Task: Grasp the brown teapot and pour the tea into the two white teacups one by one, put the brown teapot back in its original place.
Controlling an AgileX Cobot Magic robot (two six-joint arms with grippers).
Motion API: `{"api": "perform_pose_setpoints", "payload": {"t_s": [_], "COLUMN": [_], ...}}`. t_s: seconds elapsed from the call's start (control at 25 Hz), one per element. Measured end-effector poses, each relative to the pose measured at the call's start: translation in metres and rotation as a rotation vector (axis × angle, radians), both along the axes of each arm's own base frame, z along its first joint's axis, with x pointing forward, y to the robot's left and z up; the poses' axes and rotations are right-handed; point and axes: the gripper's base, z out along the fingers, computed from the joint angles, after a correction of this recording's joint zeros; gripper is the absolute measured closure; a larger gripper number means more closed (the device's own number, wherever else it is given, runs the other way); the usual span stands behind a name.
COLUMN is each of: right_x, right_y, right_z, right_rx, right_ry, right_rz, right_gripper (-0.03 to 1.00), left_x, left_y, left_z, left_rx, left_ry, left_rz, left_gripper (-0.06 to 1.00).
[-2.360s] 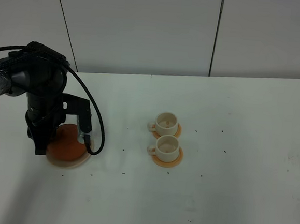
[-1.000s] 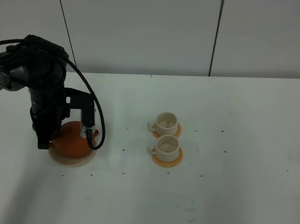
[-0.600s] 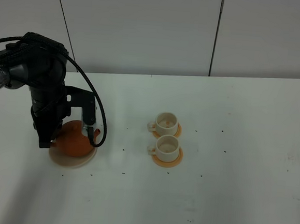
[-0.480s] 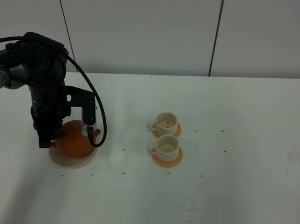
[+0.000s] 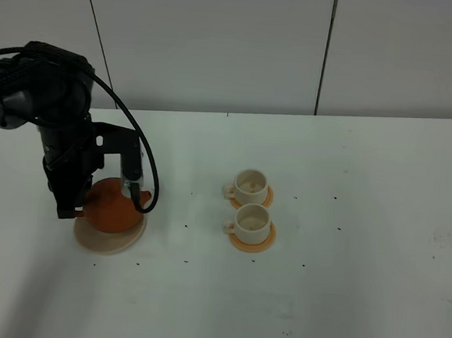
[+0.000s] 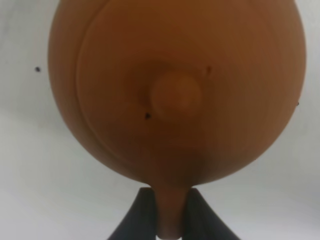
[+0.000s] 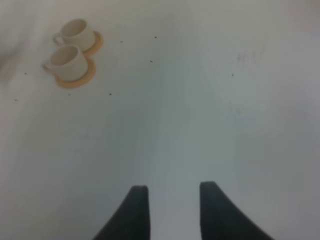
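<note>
White table, left hand clenched on brown teapot handle only in wrist view, right hand released.

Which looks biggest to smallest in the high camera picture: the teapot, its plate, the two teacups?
1. Beige plate.
2. Brown teapot, slightly narrower.
3. Near teacup and far teacup, which look alike.

The left gripper, clamped on the handle, has risen and carried the brown teapot up from the beige plate; more of the plate's near rim now shows
</note>
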Motion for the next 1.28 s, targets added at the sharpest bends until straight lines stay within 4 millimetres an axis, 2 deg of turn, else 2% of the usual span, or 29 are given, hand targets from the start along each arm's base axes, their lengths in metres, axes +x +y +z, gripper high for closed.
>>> {"api": "perform_pose_setpoints", "payload": {"t_s": [0.28,0.6,0.76,1.28], "right_x": [0.000,0.000,0.000,0.000], "right_y": [0.000,0.000,0.000,0.000], "right_z": [0.000,0.000,0.000,0.000], "right_rx": [0.000,0.000,0.000,0.000], "right_ry": [0.000,0.000,0.000,0.000], "right_rz": [0.000,0.000,0.000,0.000], "right_gripper": [0.73,0.73,0.73,0.73], "left_x": [0.000,-0.002,-0.003,0.003], "left_y": [0.009,0.009,0.010,-0.001], "left_z": [0.000,0.016,0.016,0.020], "left_rx": [-0.042,-0.051,-0.077,-0.198], "left_ry": [0.017,-0.021,-0.019,-0.095], "left_rz": [0.049,0.046,0.061,0.079], "left_gripper": [0.77,0.77,0.77,0.77]}}
